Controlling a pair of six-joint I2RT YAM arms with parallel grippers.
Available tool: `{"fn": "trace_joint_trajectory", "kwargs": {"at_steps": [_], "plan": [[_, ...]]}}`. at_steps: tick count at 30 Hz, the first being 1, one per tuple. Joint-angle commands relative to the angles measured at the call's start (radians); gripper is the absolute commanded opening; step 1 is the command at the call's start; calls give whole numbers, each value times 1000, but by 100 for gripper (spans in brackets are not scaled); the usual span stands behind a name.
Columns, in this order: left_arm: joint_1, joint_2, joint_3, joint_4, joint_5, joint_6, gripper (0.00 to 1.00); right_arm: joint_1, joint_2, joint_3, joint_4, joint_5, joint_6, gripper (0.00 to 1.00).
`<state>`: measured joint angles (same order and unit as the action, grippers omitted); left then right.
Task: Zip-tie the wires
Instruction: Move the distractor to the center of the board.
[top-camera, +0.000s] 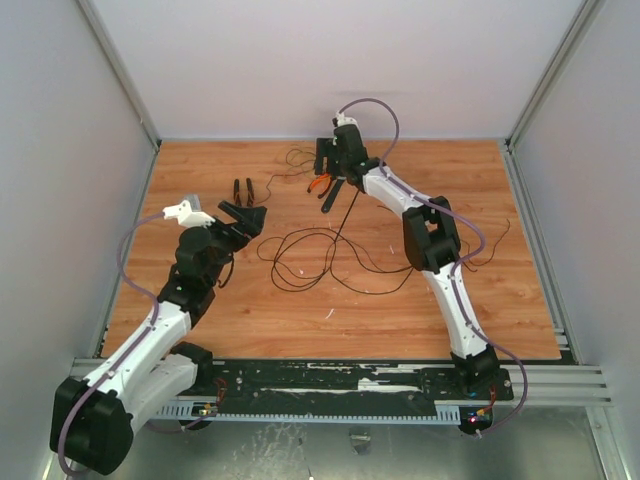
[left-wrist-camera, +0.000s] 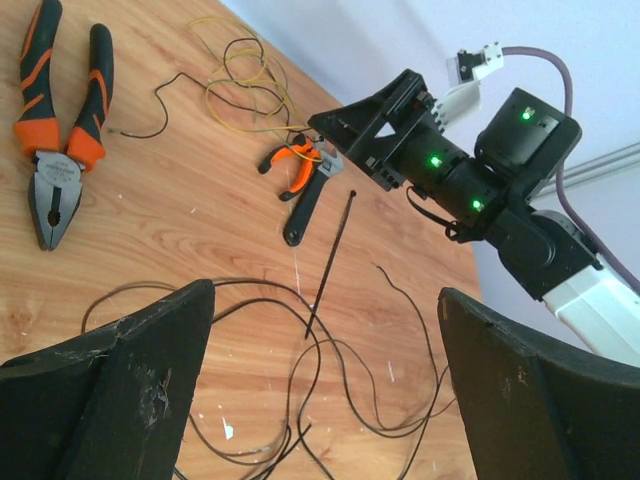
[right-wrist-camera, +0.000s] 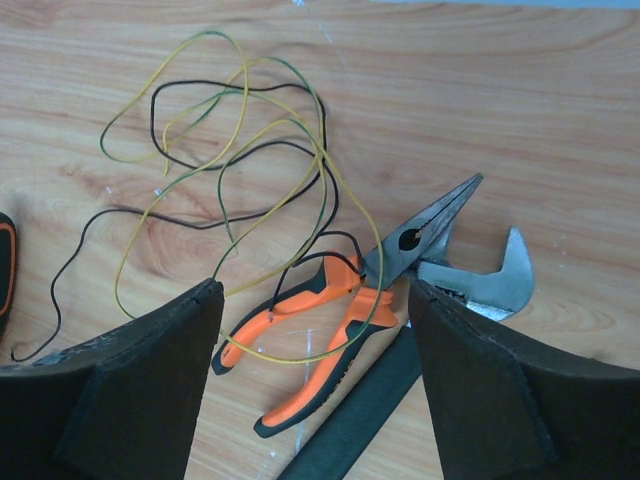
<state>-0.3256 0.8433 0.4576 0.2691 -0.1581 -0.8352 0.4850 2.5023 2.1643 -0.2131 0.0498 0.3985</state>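
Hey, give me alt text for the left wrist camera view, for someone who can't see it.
The left gripper's open fingers frame loose loops of thin dark wires and a straight black zip tie lying on a wooden table. Beyond, the right gripper hangs over orange-handled needle-nose pliers and a wrench, with combination pliers at upper left.

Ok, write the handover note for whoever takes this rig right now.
Left gripper: open, empty, facing the wires.
Right gripper: open, empty, over the orange needle-nose pliers at the far side.
Wires: loose loops mid-table, unbundled.
Zip tie: lying straight, from near the right gripper down to the loops, around nothing.
Done: nothing yet.
Left: gather the wires, wrap the zip tie, thread and tighten.
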Motion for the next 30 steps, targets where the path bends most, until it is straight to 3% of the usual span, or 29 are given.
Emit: {"fn": "trace_joint_trajectory", "kwargs": {"at_steps": [1, 9, 30], "plan": [[11, 20, -14, 55, 12, 2, 98, 13, 20, 36, 27, -41, 25, 75], [17, 59, -17, 76, 17, 10, 98, 19, 13, 28, 53, -51, 2, 63], [28, 75, -22, 84, 18, 19, 98, 20, 97, 111, 92, -60, 0, 61]]}}
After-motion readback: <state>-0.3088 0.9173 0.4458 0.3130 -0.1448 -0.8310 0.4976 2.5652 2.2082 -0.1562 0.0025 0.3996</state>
